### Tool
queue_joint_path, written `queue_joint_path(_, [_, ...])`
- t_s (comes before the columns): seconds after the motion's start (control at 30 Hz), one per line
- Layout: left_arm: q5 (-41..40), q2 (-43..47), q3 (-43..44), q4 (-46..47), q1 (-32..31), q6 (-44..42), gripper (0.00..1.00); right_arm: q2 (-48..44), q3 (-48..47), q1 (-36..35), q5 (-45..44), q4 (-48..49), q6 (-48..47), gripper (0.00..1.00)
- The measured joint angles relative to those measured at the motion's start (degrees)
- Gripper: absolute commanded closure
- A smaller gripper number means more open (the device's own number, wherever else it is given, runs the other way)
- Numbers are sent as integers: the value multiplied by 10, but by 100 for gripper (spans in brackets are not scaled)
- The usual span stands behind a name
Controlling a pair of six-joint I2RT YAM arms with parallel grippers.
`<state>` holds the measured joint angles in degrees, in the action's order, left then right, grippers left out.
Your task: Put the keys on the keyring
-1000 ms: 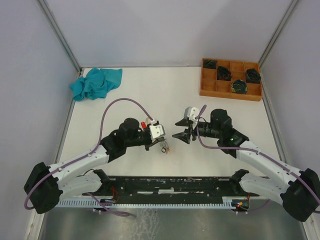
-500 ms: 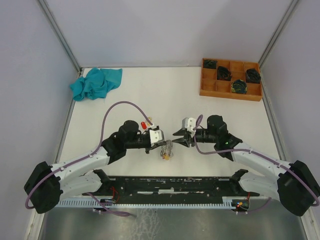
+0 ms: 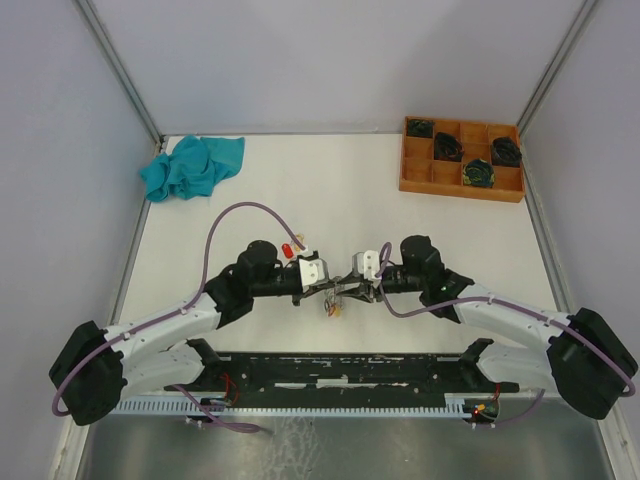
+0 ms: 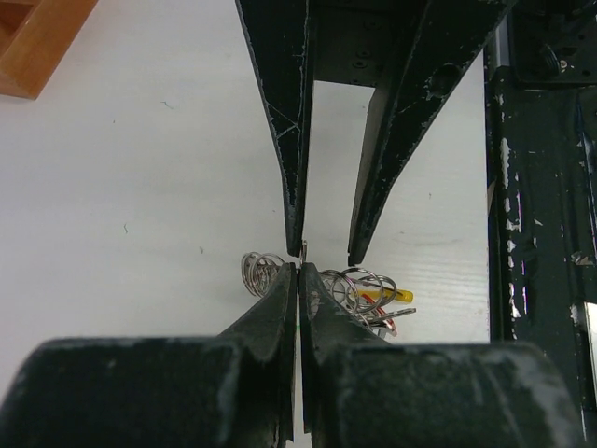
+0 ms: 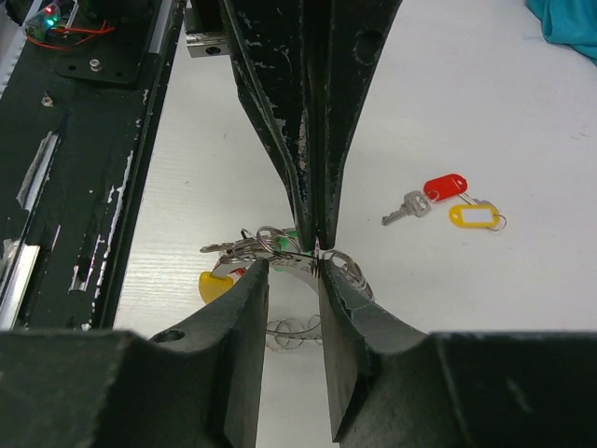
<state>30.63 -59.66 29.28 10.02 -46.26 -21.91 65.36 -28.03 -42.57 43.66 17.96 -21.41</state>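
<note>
Left hand (image 4: pixel 298 270) pinching keyring (image 5: pixel 280 252), right hand (image 5: pixel 292 267) parted, seemingly straddling it

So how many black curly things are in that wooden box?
4 black coils, all in the wooden tray: one in its far-left corner, one beside that, one at the right end, one in the near row. None seems hidden.

At table (image 3: pixel 330 190) front-centre, keyring (image 5: pixel 280 254) between left gripper (image 4: pixel 297 271) and right gripper (image 5: pixel 292 271); cloth (image 3: pixel 192 167) far-left, tray (image 3: pixel 460 190) far-right.
</note>
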Motion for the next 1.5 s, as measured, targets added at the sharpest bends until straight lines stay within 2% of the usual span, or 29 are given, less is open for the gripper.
queue_joint_path(0.4, [9,-7,0,0,0,0,97,8,0,-2,-5,9,-10,79])
queue_joint_path(0.9, [17,-7,0,0,0,0,97,18,0,-5,-9,9,-12,86])
queue_joint_path(1.07, [25,-12,0,3,0,0,97,20,0,-5,-8,10,-12,98])
queue_joint_path(1.13, [25,-13,0,3,0,0,97,21,0,-5,-9,12,-12,99])
queue_joint_path(1.37, [7,-12,0,3,0,1,76,20,0,-5,-31,13,-15,99])
queue_joint_path(1.5, [-26,-4,0,0,0,3,68,8,5,-5,-57,13,-19,99])
